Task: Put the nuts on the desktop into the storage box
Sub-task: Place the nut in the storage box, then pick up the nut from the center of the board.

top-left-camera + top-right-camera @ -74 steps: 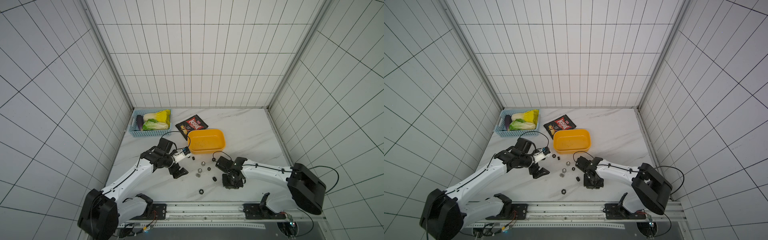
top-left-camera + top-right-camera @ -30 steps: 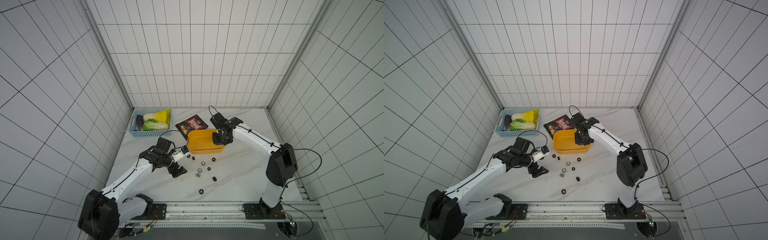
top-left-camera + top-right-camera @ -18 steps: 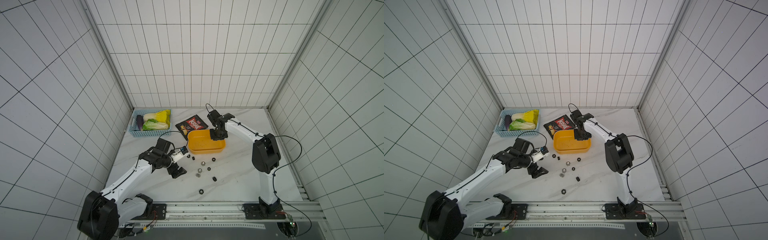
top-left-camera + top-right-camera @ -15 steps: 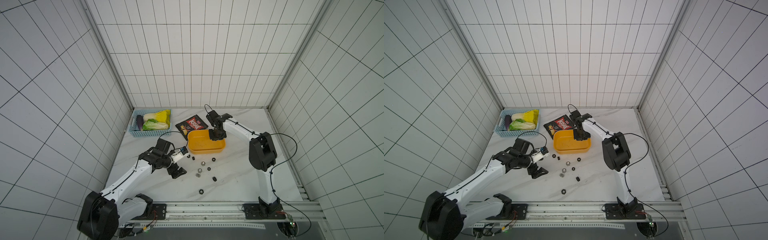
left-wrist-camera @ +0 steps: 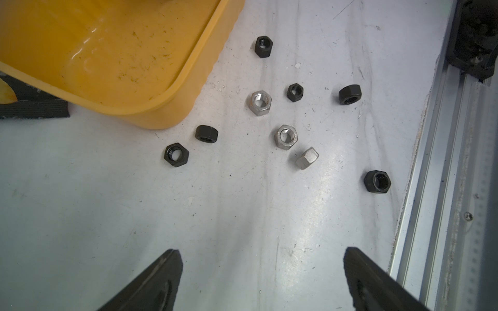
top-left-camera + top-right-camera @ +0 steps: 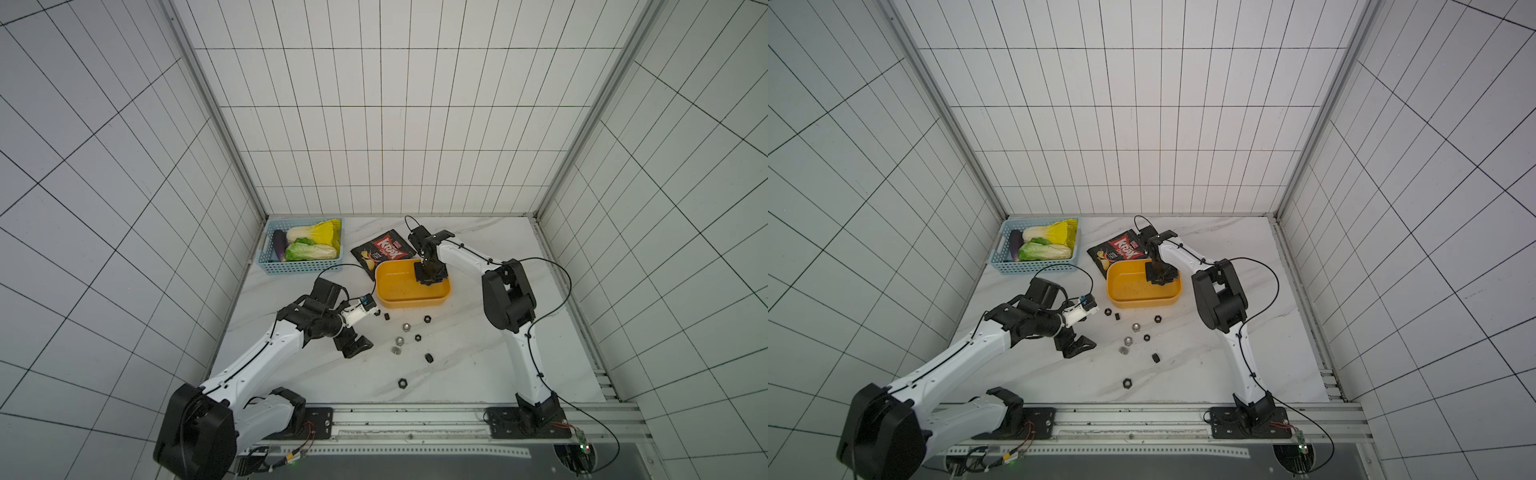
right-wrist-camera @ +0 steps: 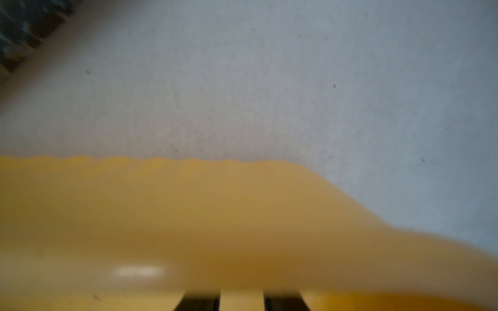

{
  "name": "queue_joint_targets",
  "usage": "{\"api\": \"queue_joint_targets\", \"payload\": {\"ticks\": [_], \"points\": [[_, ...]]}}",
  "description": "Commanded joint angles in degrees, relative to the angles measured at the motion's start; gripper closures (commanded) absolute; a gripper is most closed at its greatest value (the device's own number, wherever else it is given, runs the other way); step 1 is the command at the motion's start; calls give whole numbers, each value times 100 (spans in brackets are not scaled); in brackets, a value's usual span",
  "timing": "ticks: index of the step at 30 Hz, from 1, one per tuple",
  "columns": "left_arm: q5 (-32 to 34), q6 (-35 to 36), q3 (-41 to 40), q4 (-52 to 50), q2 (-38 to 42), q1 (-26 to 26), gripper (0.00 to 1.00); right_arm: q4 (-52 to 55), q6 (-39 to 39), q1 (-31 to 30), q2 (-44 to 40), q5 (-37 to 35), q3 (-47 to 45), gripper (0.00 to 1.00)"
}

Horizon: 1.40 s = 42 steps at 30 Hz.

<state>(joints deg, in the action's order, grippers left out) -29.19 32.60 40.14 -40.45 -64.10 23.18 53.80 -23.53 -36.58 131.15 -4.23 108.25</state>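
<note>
Blurred storage box — right gripper mostly off-frame.

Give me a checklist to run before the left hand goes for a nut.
1. Left hand open: ok, jaws wide apart, nothing between them.
2. Nuts in the left wrist view: ok, nine lie scattered on the desktop.
3. Storage box upright beside the nuts: ok.
4. Right hand away from the nuts: ok, it is over the storage box.
5. Right hand empty: cannot tell, its wrist view is blurred.
6. Drop zone free: not ok, the right hand occupies one end of the storage box.
</note>
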Motion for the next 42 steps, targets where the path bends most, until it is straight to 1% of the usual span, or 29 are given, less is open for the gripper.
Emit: {"api": "queue_joint_targets", "payload": {"ticks": [1,7,13,15,17,22,24,27,30,33,38,42], "points": [[-56,106,-56,117,90,-10,3,91,33,52,-151,-28,86,65],[-60,109,-59,122,99,-8,3,206,32,52,-678,-21,81,48],[-63,162,-68,93,117,-12,3,389,24,52,-1443,21,-20,39],[-91,225,-83,90,117,9,2,403,24,48,-1791,52,-157,34],[-121,251,-86,94,116,35,2,406,11,54,-2188,129,-380,21],[-12,345,-52,94,12,321,2,324,6,-17,-3402,29,-1308,0],[-35,342,-18,93,-83,428,2,307,15,-55,-3939,9,-1776,1],[-161,517,74,6,-249,535,2,312,-23,-96,-4776,79,-2527,0],[-111,648,231,-72,-401,648,2,322,-105,-148,-5640,206,-3343,1],[-70,734,406,-107,-578,753,2,576,-209,-170,-6420,315,-3978,1],[80,903,735,-299,-967,1070,2,1497,-451,-183,-7362,333,-4475,0],[303,989,995,-417,-1285,1497,2,1942,-749,-192,-7986,480,-4793,1]]}}
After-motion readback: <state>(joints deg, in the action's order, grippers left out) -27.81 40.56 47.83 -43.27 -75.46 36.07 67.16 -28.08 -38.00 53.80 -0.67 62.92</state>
